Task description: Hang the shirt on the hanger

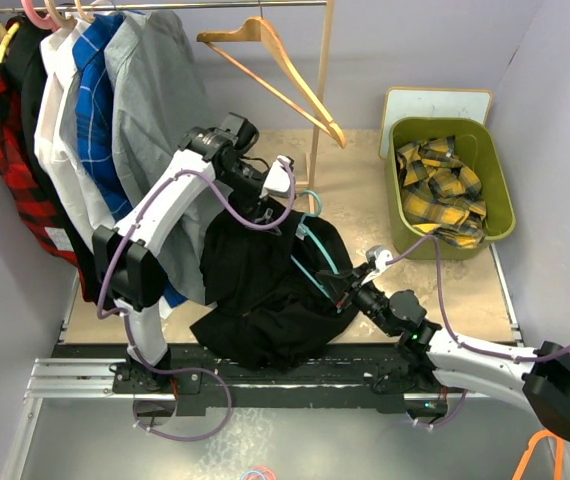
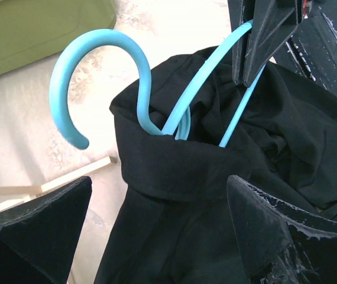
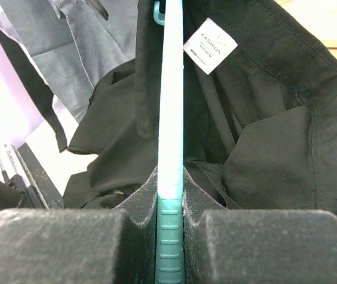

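One wrist view shows label (image 3: pixel 211 45) in shirt (image 3: pixel 275 148)

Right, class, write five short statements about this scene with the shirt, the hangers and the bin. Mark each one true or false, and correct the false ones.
1. The right gripper is shut on the teal hanger. True.
2. The left gripper is clamped on the shirt collar. False: its jaws stand wide open near the collar and grip nothing.
3. The teal hanger's hook sticks out of the shirt's neck. True.
4. The green bin holds a grey garment. False: it holds a yellow-and-black plaid garment.
5. The wooden hanger lies flat on the table. False: it hangs from the rail.
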